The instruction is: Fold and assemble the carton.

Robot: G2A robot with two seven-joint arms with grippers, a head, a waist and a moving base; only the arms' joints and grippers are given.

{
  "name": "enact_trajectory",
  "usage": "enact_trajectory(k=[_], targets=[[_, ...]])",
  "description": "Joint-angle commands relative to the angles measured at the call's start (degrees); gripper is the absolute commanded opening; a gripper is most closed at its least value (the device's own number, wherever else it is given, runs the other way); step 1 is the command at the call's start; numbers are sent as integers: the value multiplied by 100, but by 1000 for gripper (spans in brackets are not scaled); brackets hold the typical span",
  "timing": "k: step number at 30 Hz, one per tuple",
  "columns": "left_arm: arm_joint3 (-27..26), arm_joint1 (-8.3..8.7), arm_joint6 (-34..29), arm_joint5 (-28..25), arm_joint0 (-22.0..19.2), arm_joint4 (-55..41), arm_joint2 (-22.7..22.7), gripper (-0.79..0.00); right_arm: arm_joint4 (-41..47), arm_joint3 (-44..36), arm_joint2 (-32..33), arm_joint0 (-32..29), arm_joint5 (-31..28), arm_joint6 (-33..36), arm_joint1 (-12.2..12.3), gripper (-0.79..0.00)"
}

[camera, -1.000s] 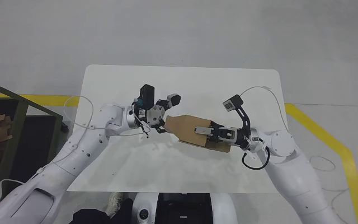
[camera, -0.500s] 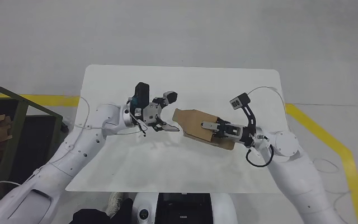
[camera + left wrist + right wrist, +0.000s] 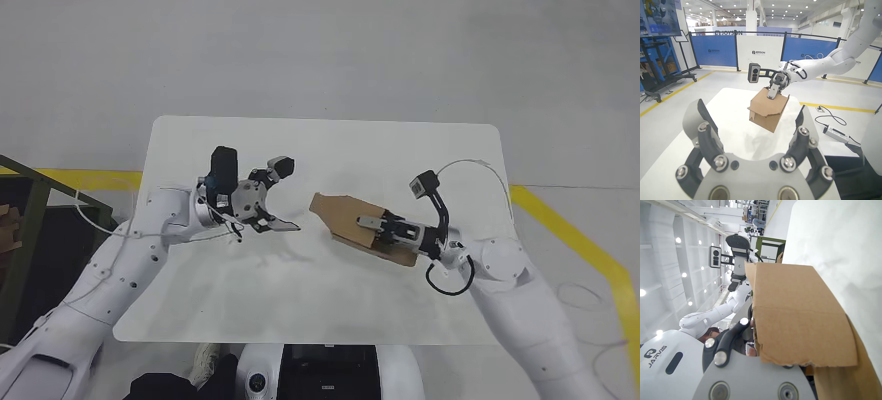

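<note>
1. The left tool point(image 3: 286, 194) hangs over the left part of the white tabletop point(image 3: 330, 150). Its two fingers point(image 3: 702, 113) are spread wide and grip nothing, and it points toward the carton point(image 3: 766, 111).
2. A strip of bare tabletop lies between that tool and the carton; the two do not touch.
3. The carton is brown cardboard and sits right of the tabletop's middle. It is tilted with one corner lowest and seems lifted off the surface, with a faint shadow beneath it. The end facing the left tool has flaps partly folded in, one with a ragged edge.
4. The right tool point(image 3: 770, 96) clamps the carton at its far upper edge. One finger point(image 3: 773, 90) lies flat on the top panel; the other is hidden by the cardboard.
5. Beyond the tabletop, a black cable point(image 3: 829, 116) and a gray power box point(image 3: 836, 133) lie on the floor near a yellow line point(image 3: 838, 108). Blue fence panels point(image 3: 715, 51) stand farther back.
</note>
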Motion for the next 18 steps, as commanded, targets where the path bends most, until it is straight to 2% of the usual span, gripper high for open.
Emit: enact_trajectory(k=[1,9,18], targets=[[42,-15,-178,0,-73,-10,34,0,-135,-49,-63,8,40,-46,-6,-785],[340,-146,-977,68,-431,-441,257,0,-258,-309,-138,-42,60,-79,-10,-785],[515,-261,-1280,0,-570,-839,349,0,190,-687,32,-179,-90,187,21,-785]])
